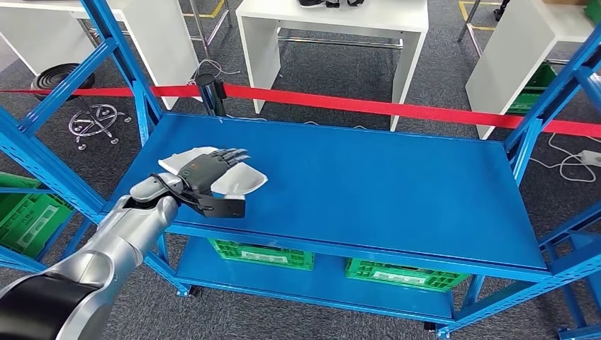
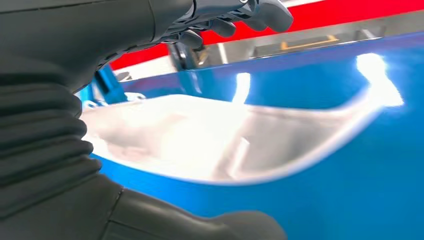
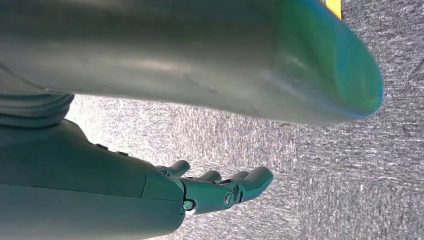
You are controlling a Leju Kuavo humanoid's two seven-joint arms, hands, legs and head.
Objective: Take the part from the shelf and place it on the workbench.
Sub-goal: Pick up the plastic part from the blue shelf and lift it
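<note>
Head view: the left hand [image 1: 205,172] reaches over the near-left part of the blue metal shelf deck [image 1: 368,184], palm down above the white, shallow, moulded plastic part [image 1: 241,182]. The part lies flat on the deck, close to its front edge. Dark fingers [image 1: 230,155] stretch forward across the part's top; whether they press on it or hover just above, cannot tell.

Left wrist view: the part [image 2: 210,145] sits on the glossy blue deck [image 2: 350,190], its raised rim catching glare. The left hand's fingers [image 2: 240,15] are above it, apart from the thick grey thumb [image 2: 210,225], which lies on the other side of the part. Nothing is clamped between them; the hand is spread, not closed on the part.

Right wrist view: the right hand [image 3: 220,190] hangs over grey carpet [image 3: 350,150], fingers gently extended and separated, holding nothing.

Surroundings, head view: 2 green plastic crates [image 1: 262,255] on the lower shelf level, a red barrier tape [image 1: 397,108] stretched behind the shelf from a black post [image 1: 210,92], a white table [image 1: 333,28] beyond it, blue steel uprights [image 1: 546,113] on both sides.
</note>
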